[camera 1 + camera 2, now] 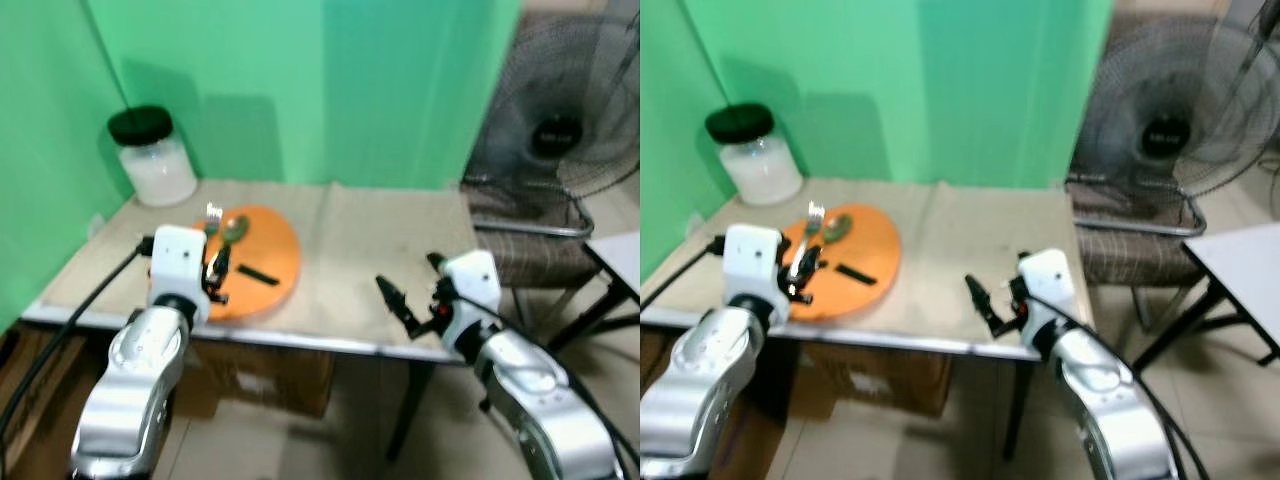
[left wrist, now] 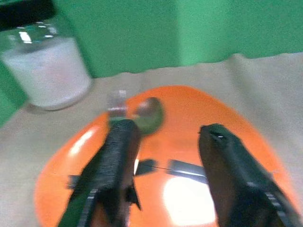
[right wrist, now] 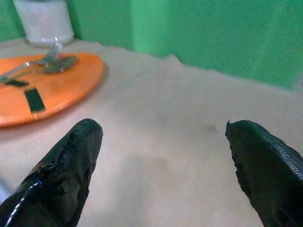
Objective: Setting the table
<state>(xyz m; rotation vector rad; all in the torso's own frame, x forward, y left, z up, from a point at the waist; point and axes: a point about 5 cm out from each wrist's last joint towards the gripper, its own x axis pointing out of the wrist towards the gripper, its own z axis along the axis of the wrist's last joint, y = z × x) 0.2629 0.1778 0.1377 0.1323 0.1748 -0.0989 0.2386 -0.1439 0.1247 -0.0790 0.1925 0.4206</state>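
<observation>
While the green backdrop stands behind everything, the tan table takes up the middle ground, with a big dark floor fan off to the robot's right and the corner of a white side table below it. Cardboard boxes sit under the table on the floor.

Next in size, the orange plate lies flat toward the left front part of the table, short of the front edge. On its far rim rest 2 pieces of cutlery, a spoon with a greenish bowl and a fork just beside it, tines pointing to the back. A short black strip lies on the plate nearer the middle.

Back in the left rear corner stands a clear jar with white contents and a black lid, well apart from the plate.

Now the arms: the left gripper hangs over the near-left part of the plate, its 2 black fingers spread moderately apart with nothing between them, orange plate showing through the gap, pointing toward the spoon and fork. A black cable trails from that wrist over the table's left edge.

On the other side, the right gripper sits low over bare tabletop near the front edge, right of the plate and well clear of it. From its wrist camera the fingers stand wide apart, empty, with plain table between them and the plate off in the distance.
</observation>
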